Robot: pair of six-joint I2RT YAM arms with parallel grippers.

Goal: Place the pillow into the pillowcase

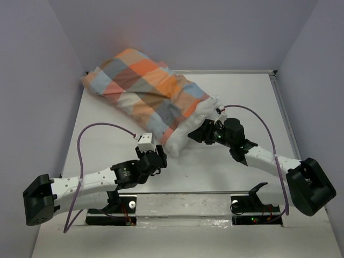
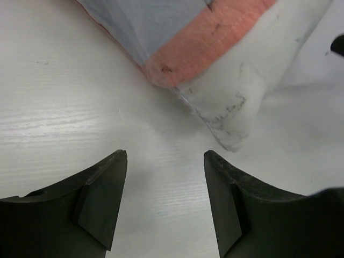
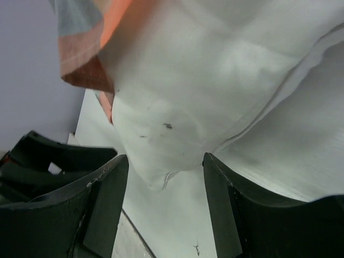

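The checked pillowcase [image 1: 142, 91] lies at the back left of the table, with most of the white pillow inside. The pillow's bare white end [image 1: 191, 126] sticks out at the near right. My left gripper [image 1: 155, 153] is open and empty, just short of the pillow's near corner [image 2: 228, 115]; the pillowcase's orange hem [image 2: 209, 45] lies beyond it. My right gripper [image 1: 200, 131] is open against the pillow's exposed end, and the pillow's corner [image 3: 161, 156] lies beyond its fingertips. The pillowcase edge [image 3: 86, 48] shows at the upper left of the right wrist view.
Grey walls close in the table [image 1: 107, 115] at the back and both sides. A raised rail [image 1: 285, 118] runs along the table's right edge. Purple cables [image 1: 99, 129] loop off both arms. The left arm [image 3: 48, 161] shows behind the pillow's corner in the right wrist view.
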